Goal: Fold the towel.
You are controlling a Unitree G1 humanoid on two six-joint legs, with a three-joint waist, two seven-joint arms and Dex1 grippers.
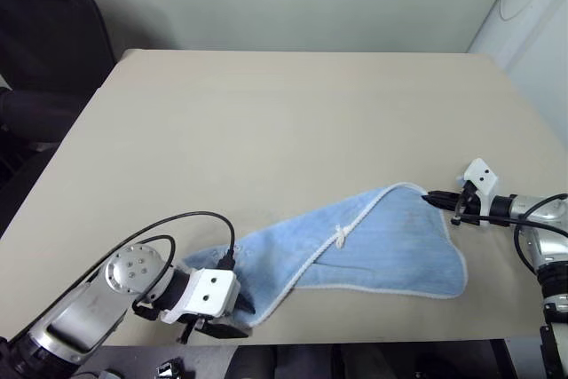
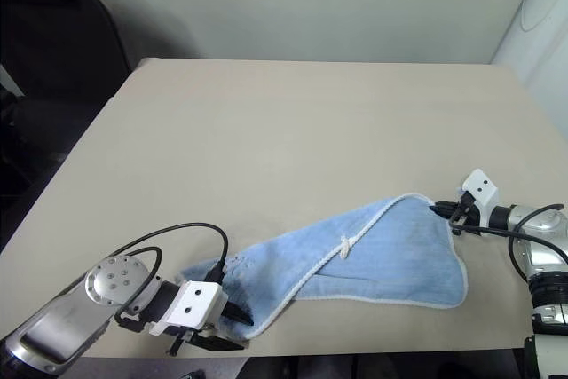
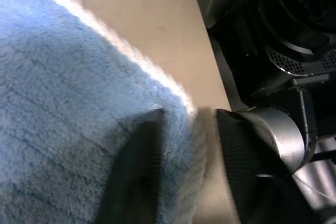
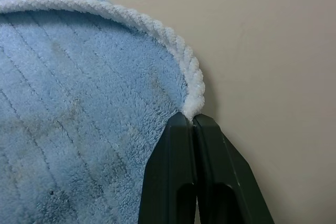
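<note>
The right fingers pinch a towel corner on the table.

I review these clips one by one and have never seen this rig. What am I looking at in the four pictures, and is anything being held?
This is a humanoid robot with two arms, each ending in a gripper of two black fingers. The two wide pictures come from a stereo camera on its head, looking down over a beige table. The two close-ups come from cameras on the wrists, looking along each gripper's fingers.

On the table lies a light blue towel with white edging and a small white loop, bunched into a rough diagonal strip.

The right gripper is shut on the towel's far right corner; its wrist view shows the fingers pressed together right at the white edging. The left gripper is at the opposite, near-left end by the table's front edge, its fingers either side of that edge of cloth. Whether it has fully clamped is not clear.
</note>
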